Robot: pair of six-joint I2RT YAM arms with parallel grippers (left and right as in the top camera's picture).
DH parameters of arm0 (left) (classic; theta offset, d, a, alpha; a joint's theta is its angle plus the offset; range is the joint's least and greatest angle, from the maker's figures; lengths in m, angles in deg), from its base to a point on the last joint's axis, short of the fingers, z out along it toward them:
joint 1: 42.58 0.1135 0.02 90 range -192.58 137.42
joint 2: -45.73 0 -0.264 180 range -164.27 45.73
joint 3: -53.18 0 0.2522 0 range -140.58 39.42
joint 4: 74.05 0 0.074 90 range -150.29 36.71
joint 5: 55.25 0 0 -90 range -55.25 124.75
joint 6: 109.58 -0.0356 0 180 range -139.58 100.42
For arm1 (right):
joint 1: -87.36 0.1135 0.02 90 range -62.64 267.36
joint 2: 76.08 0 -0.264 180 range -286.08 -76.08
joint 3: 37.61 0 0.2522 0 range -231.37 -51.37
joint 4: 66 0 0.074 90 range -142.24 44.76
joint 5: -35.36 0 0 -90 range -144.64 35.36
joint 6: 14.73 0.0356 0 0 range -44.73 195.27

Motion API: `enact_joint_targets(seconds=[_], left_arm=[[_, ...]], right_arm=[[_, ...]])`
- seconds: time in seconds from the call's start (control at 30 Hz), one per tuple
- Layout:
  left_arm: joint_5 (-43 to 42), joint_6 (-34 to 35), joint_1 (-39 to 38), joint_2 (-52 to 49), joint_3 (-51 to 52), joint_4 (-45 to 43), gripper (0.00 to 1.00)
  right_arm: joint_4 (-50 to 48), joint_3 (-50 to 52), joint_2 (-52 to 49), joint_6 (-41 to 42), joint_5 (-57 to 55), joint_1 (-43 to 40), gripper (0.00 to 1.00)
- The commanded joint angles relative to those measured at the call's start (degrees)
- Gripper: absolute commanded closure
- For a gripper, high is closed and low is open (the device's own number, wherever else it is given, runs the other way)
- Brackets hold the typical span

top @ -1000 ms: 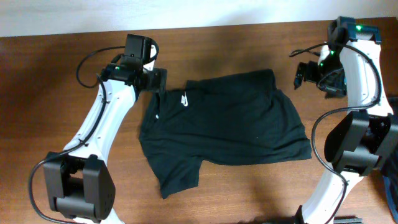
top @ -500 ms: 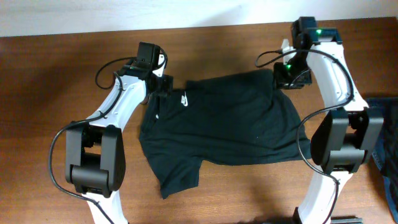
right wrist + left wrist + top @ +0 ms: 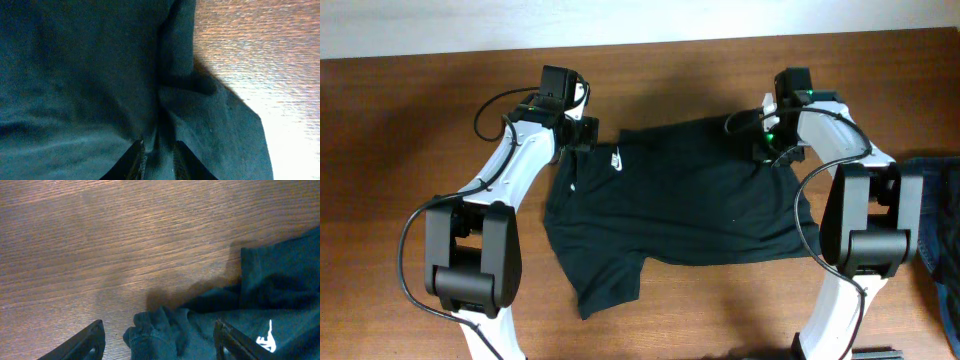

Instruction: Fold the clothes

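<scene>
The clothes (image 3: 690, 200), a black T-shirt with a small white logo (image 3: 618, 158), lie spread on the brown table. My left gripper (image 3: 582, 135) is at the shirt's upper left corner. In the left wrist view its fingers (image 3: 92, 341) stand wide apart around a bunched lump of the clothes (image 3: 160, 330), not pressing it; the left gripper (image 3: 160, 345) is open. My right gripper (image 3: 770, 148) sits on the shirt's upper right edge. In the right wrist view the right gripper (image 3: 159, 161) is shut on a raised fold of the clothes (image 3: 100, 75), its fingers (image 3: 136, 161) close together.
A blue denim garment (image 3: 940, 230) lies at the table's right edge, beside the right arm's base. A pale wall strip (image 3: 620, 20) runs along the far side. Bare wood (image 3: 410, 150) stretches left of the shirt and in front of it.
The right arm swung left from beside the shirt onto its upper right edge and closed on a fold. The left gripper shifted slightly right to the collar corner and narrowed a little.
</scene>
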Motion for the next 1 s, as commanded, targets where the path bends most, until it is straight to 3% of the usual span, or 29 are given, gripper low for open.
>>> enact_joint_targets(seconds=[0.0, 0.23, 0.4, 0.7, 0.83, 0.97], left_arm=[[-0.63, -1.14, 0.04, 0.13, -0.46, -0.13, 0.32], [-0.63, -1.14, 0.04, -1.81, -0.46, -1.09, 0.32], [-0.63, -1.14, 0.04, -4.22, -0.46, -1.16, 0.49], [-0.61, -1.14, 0.55, -4.55, -0.46, -1.53, 0.51], [-0.63, -1.11, 1.29, -4.57, -0.46, -0.94, 0.65], [-0.61, -1.14, 1.44, -4.57, -0.31, -0.5, 0.67]], right_arm=[[-1.62, 2.14, 0.48, 0.85, 0.5, -0.02, 0.76], [-2.23, 2.84, 0.48, 1.33, 2.73, -0.02, 0.76], [-2.86, 2.84, 0.48, 2.19, 3.56, -0.02, 0.76], [-4.13, 3.26, 0.48, 3.74, 4.17, 0.0, 0.76], [-4.63, 3.58, 0.46, 4.15, 4.39, 0.0, 0.76], [-4.83, 3.61, 0.46, 4.15, 4.39, 0.0, 0.76]])
